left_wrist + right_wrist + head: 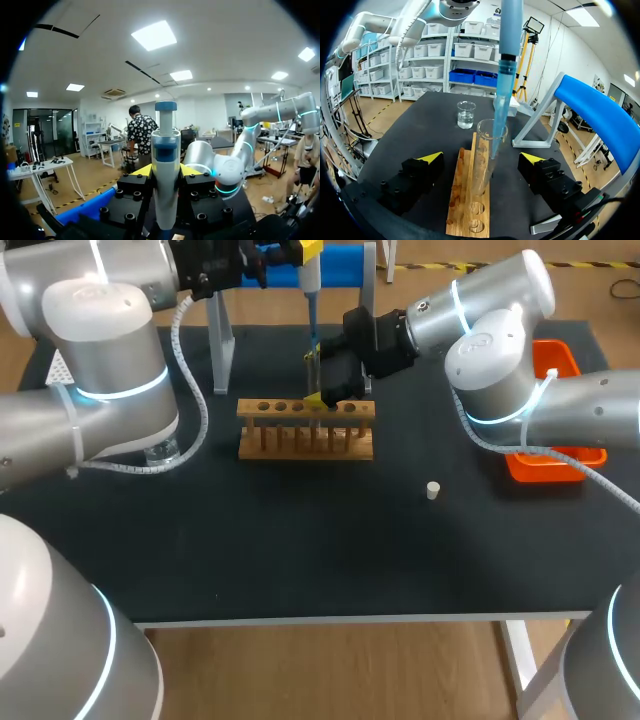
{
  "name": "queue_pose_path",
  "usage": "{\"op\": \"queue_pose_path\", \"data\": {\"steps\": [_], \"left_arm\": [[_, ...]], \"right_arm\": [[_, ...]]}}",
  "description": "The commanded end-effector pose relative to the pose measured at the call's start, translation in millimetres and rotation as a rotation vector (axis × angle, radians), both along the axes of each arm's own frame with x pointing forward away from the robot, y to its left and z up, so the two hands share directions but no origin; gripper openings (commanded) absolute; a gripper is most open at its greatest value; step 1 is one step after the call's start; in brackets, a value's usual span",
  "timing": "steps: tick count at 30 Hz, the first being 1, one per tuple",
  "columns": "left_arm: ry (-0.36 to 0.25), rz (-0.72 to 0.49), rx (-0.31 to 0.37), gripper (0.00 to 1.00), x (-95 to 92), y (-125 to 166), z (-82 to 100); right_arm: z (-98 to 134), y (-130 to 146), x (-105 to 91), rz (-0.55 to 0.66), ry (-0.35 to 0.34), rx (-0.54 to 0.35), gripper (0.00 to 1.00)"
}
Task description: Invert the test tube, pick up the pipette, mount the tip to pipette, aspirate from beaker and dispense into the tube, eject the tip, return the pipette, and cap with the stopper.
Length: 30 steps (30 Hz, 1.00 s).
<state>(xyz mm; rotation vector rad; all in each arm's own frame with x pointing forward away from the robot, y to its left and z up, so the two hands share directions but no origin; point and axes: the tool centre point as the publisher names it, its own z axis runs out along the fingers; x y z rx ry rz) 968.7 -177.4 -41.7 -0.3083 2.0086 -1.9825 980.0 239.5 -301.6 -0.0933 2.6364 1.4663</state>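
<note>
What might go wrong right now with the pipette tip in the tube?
The pipette tip reaches into the narrow test tube; sideways drift of the left gripper could strike its rim and tilt it. The right gripper stands open either side, not touching the tube, so only the wooden rack steadies it.

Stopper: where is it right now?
In the head view the stopper lies alone on the table, right of the rack and just left of the orange tray, on the robot's right side.

Tip (498,117) in tube (481,172), R tool (482,158) spread
</note>
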Motion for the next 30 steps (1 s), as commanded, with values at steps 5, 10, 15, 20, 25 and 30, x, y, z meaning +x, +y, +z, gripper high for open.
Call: {"op": "queue_pose_path", "data": {"steps": [5, 10, 15, 20, 25, 30], "left_arm": [[0.003, 0.001, 0.003, 0.0, 2.2, -2, -4.9], [0.002, 0.007, 0.012, 0.0, 3.7, -2, -8.2], [0.006, 0.007, 0.02, 0.0, 4.7, -4, -12.5], [0.01, 0.011, 0.029, 0.0, 6.6, -3, -16.4], [0.013, 0.015, 0.032, 0.0, 7.6, -3, -19.0], [0.013, 0.015, 0.028, 0.0, 8.8, -3, -20.8]], "right_arm": [[1, -1, -0.2, 0.001, 0.001, -0.002, 1.0], [1, -1, -0.2, 0.001, 0.001, -0.002, 1.0], [1, -1, -0.2, 0.001, 0.001, -0.002, 1.0], [1, -1, -0.2, 0.001, 0.001, -0.002, 1.0], [1, -1, -0.2, 0.001, 0.001, -0.002, 1.0], [1, -1, -0.2, 0.001, 0.001, -0.002, 1.0]]}}
